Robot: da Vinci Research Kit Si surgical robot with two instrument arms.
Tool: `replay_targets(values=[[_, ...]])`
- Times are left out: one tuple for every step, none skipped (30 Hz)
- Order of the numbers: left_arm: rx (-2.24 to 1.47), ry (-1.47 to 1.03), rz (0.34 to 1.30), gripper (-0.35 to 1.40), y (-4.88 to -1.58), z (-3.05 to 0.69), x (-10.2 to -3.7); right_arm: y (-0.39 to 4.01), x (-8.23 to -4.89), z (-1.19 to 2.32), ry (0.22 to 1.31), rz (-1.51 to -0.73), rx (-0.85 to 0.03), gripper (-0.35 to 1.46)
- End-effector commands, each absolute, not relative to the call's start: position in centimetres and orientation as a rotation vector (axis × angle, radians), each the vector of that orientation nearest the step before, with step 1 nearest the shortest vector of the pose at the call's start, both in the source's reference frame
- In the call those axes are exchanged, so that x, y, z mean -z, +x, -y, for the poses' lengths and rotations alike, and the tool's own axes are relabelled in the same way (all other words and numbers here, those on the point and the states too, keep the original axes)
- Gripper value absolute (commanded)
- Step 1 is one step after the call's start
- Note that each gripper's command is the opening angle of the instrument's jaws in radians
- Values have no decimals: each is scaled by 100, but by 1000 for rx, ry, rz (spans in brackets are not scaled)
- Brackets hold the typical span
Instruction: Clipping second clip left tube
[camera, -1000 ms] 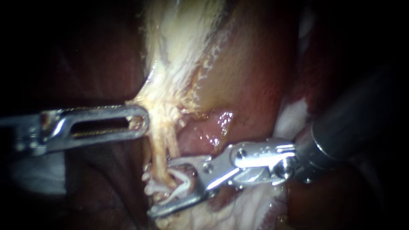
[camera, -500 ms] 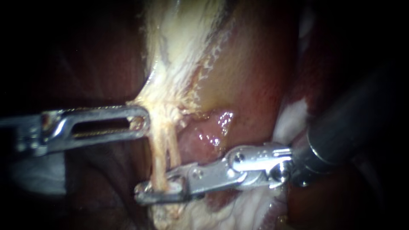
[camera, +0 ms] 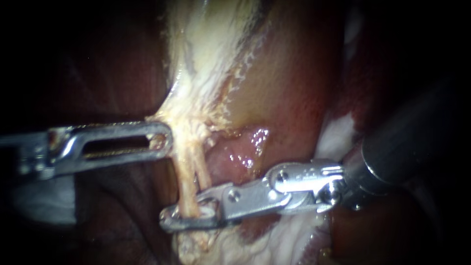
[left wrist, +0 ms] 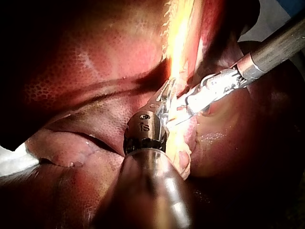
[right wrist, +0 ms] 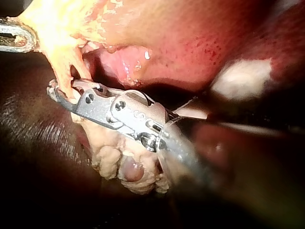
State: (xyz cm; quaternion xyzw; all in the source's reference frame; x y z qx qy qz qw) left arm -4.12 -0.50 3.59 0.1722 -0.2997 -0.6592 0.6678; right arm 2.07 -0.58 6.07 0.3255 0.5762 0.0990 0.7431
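Two pale thin tubes run down from the yellow-white tissue under the gallbladder (camera: 279,83). The left tube (camera: 184,179) passes between the jaws of my right instrument (camera: 189,216), which are shut on it low down, just above a lump of fat. The right tube (camera: 200,172) runs beside it and ends behind the same jaws. My left instrument (camera: 162,140) holds the frayed tissue at the top of the tubes, jaws shut on it. The right wrist view shows my right instrument (right wrist: 64,93) clamped on the tube. I cannot make out a clip inside the shut jaws.
Dark liver (camera: 113,73) lies to the left and below. Lumpy whitish fat (camera: 289,235) sits under the right instrument's jaws. Glistening pink tissue (camera: 240,152) lies just above the right instrument. A white patch (camera: 338,132) shows beside its shaft.
My right instrument's jaws, open around the left tube with a white clip between them a second ago, have shut on the tube. The left instrument has not moved.
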Motion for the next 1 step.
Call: replay_targets(values=[[1486, 390, 677, -35, -412, 50, -359, 207, -607, 58, 713, -1263, -217, -35]])
